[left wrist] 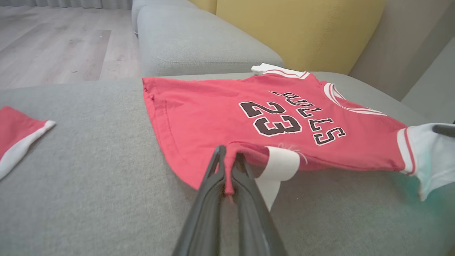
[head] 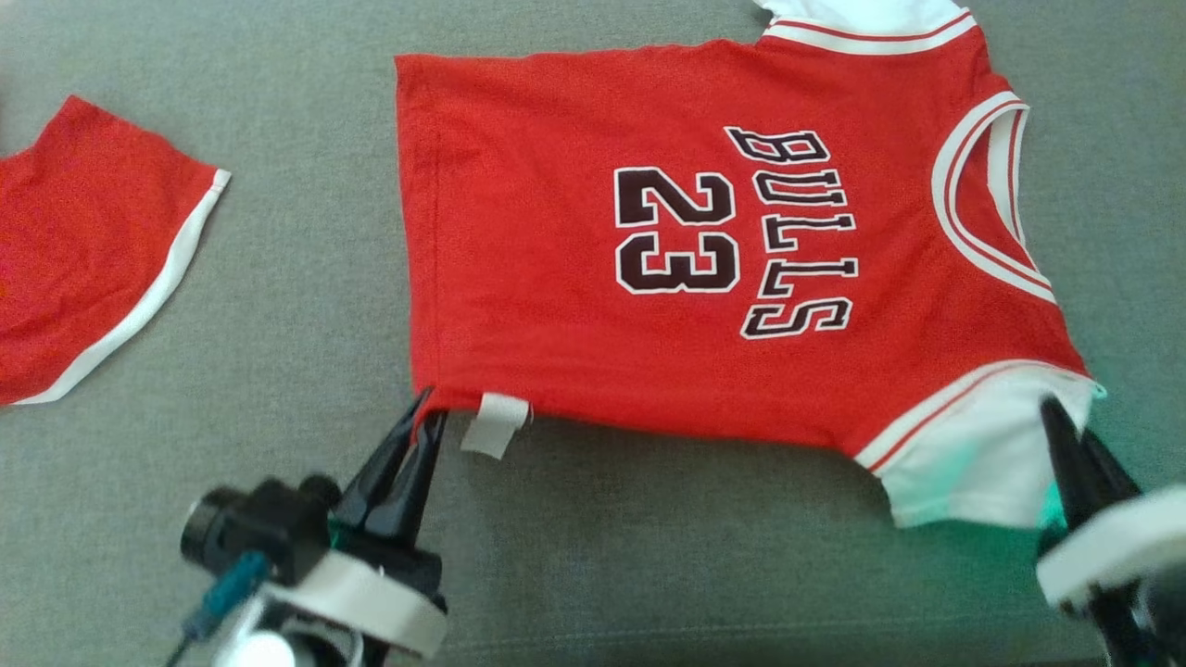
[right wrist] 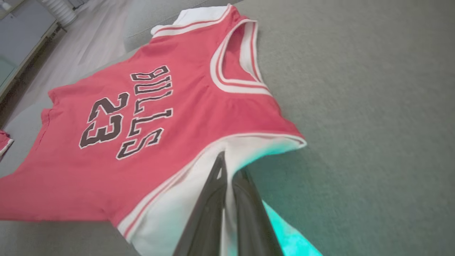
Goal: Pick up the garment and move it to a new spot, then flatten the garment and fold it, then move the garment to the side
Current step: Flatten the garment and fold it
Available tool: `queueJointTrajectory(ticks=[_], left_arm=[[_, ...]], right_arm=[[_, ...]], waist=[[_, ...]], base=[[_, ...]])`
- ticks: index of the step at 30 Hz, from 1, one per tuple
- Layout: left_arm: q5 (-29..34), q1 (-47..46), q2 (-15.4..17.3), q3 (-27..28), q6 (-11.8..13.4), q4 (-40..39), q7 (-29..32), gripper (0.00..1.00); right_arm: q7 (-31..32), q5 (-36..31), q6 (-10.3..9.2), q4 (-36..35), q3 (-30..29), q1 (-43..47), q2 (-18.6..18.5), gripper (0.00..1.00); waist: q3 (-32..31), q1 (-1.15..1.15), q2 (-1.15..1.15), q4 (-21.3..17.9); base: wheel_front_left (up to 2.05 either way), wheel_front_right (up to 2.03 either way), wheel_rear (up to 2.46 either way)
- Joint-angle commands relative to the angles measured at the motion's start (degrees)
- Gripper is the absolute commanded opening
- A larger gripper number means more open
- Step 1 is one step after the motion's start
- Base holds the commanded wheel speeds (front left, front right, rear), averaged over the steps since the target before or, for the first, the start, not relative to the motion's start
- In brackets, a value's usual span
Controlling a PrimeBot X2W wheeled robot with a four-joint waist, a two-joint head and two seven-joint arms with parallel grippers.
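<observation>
Shorts (head: 93,250), or something much like them, in matching red with white trim, are lying at the far left of the grey sofa cushion (head: 306,278), well apart from the work. Next along, the left tool (head: 432,408) is pinching the near hem corner of the jersey (head: 556,278), its two dark fingers closed on a small peak of red fabric just beside the white care label (head: 496,423). The jersey is lying face up and nearly flat across the middle of the cushion, hem to the left and neckline to the right. At the right, the right tool (head: 1066,428) is gripping the near white sleeve, with its fingers closed on the fabric.

Judging by the drape, this is a thin, light, limp knit. It is likely going to sag between the two holds and slide easily over the cushion, with nothing to break. The hem corner and sleeve edge are looking like the best holds, since doubled fabric is giving the fingers more to bite.
</observation>
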Motion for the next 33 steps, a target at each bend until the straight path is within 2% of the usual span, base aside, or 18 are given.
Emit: queueJointTrajectory(ticks=[1,5,12,18,19,20,21,22,27,33], left_arm=[[-0.90,-4.40,1.11,1.75,-0.73,-2.08,1.78,0.00],[-1.79,-8.29,2.13,2.26,-1.78,-1.36,5.30,0.00],[-5.70,-17.76,4.23,3.00,-4.01,2.10,15.11,0.00],[-6.57,-26.33,4.11,1.63,-4.50,8.93,22.61,0.00],[-6.46,-27.19,4.02,1.40,-4.34,10.28,23.63,0.04],[-6.38,-27.88,3.93,1.04,-4.37,11.42,24.42,0.35],[-6.66,-28.30,3.65,0.85,-4.35,12.43,25.09,0.80],[-6.86,-28.52,3.50,0.61,-4.35,13.32,25.85,1.00],[-8.31,-26.56,3.34,1.49,-3.26,13.99,25.50,1.00],[-11.34,-21.01,3.35,3.65,-1.36,11.57,25.49,1.00]], right_arm=[[2.72,-1.59,-0.04,-1.78,1.59,-5.09,-0.66,0.00],[7.43,-4.31,-0.04,-0.60,2.36,-10.74,-1.45,0.00],[17.91,-5.07,-0.04,3.09,5.46,-22.85,-6.81,0.00],[21.67,-5.00,-0.04,10.12,5.54,-32.27,-8.54,0.02],[21.33,-4.76,-0.04,11.29,5.77,-33.73,-8.42,0.47],[20.94,-4.56,-0.04,12.72,5.35,-34.98,-8.07,1.00],[20.26,-4.65,-0.04,13.91,4.88,-36.15,-7.86,1.00],[19.43,-4.62,-0.04,14.78,4.87,-37.07,-7.87,1.00],[14.22,-3.51,-0.04,14.95,3.52,-36.27,-8.46,1.00],[13.36,-3.97,-0.04,10.87,4.67,-27.90,-10.93,1.00]], waist=[[0.23,0.01,0.00,-0.11],[0.71,0.01,0.00,-0.28],[2.66,0.01,0.00,0.36],[4.50,0.01,0.00,1.11],[4.70,0.01,0.00,1.10],[4.83,0.01,0.00,1.07],[4.95,0.01,0.00,1.07],[5.06,0.01,0.00,1.06],[4.61,0.01,0.00,0.82],[4.19,0.01,0.00,0.03]], base=[[0.00,0.00,0.00],[0.00,0.00,0.00],[0.00,0.00,0.00],[0.00,0.00,0.00],[0.00,0.00,0.00],[0.00,0.00,0.00],[0.00,0.00,0.00],[0.00,0.00,0.00],[0.00,0.00,0.00],[0.00,0.00,0.00]])
